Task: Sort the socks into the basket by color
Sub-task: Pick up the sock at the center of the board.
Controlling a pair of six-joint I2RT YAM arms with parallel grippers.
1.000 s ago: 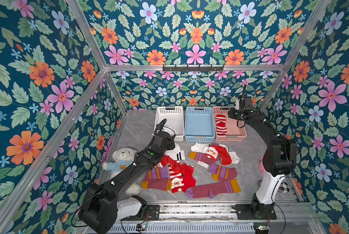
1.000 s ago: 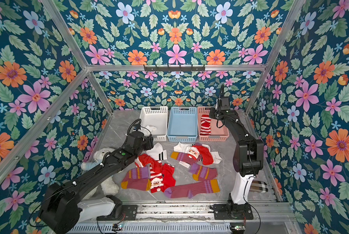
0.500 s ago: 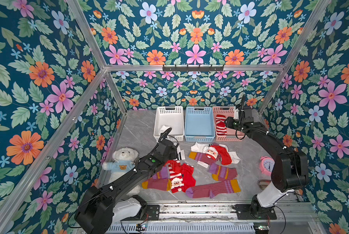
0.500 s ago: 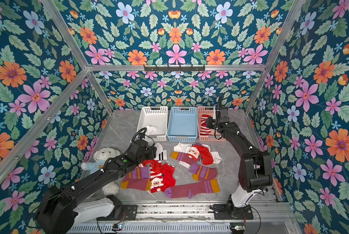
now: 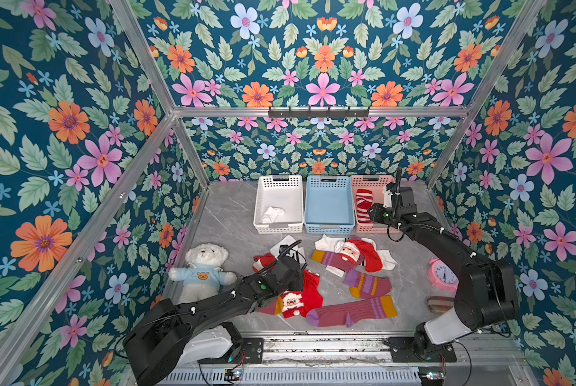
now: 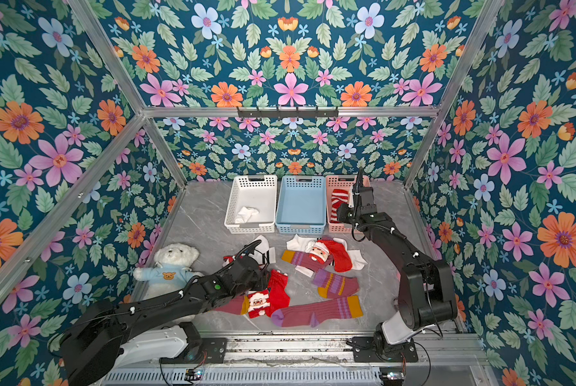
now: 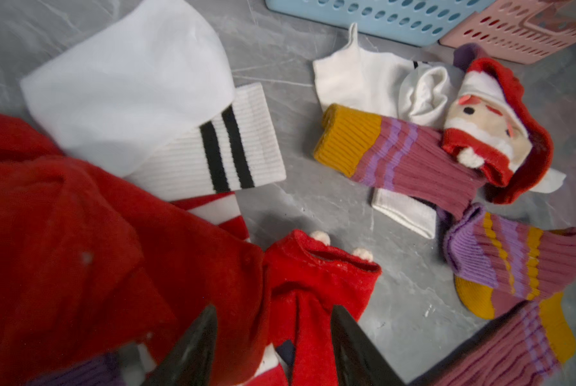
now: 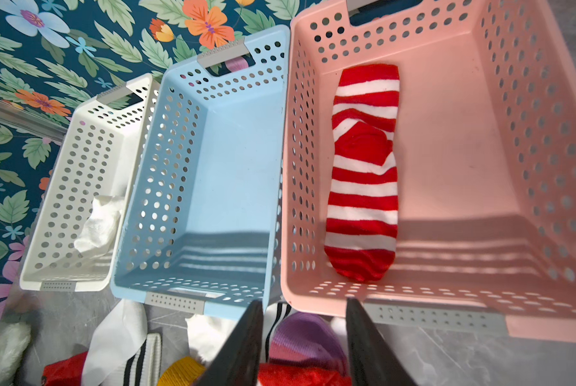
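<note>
Left pincer (image 7: 273,314), jaws apart, straddles a red sock (image 7: 313,277) in the near tabletop pile — closing may also pinch the maroon sock (image 7: 79,371) beneath, missorting it — while the right pincer (image 8: 303,310) hovers agape, empty, by the pink basket (image 8: 530,150).

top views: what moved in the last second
The left claw pulled back from the white perforated plastic basket and lowered over the red fleece socks. The right claw drew back toward the front of the pink perforated plastic basket. Neither holds anything; everything else stayed put.
</note>
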